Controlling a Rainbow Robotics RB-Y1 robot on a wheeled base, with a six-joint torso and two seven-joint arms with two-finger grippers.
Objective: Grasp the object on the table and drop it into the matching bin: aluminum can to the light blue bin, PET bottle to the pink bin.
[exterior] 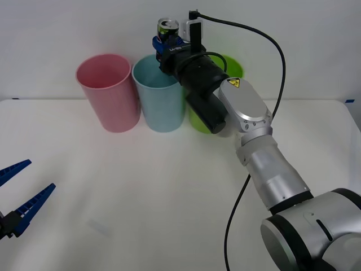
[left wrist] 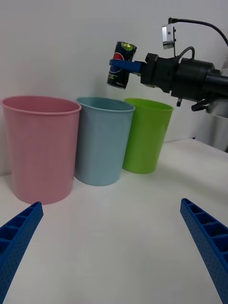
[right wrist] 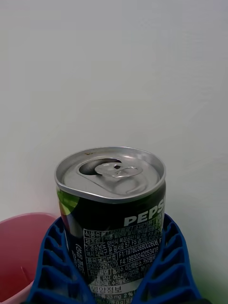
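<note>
The right claw (exterior: 167, 40), near the top centre of the front view, is closed on the aluminum can (exterior: 167, 26), its blue ribbed fingers (right wrist: 171, 266) pressed to both sides of the dark body. The can is held in the air above the rim of the light blue bin (exterior: 159, 96), tilted a little in the left wrist view. Its silver lid faces the right wrist camera, tab opening already punched in. White letters "PEPS" read across the side, with a block of small white print below them, and a green patch near the upper edge.

Three bins stand in a row along the far side of the white bench (exterior: 169, 197): the pink bin (exterior: 109, 92) at left, the light blue one touching it, then a lime green bin (left wrist: 145, 134) partly behind the arm. What the bins hold cannot be told.

The left claw (exterior: 16, 195) hovers at the lower left of the front view, fingers spread wide, holding nothing
</note>
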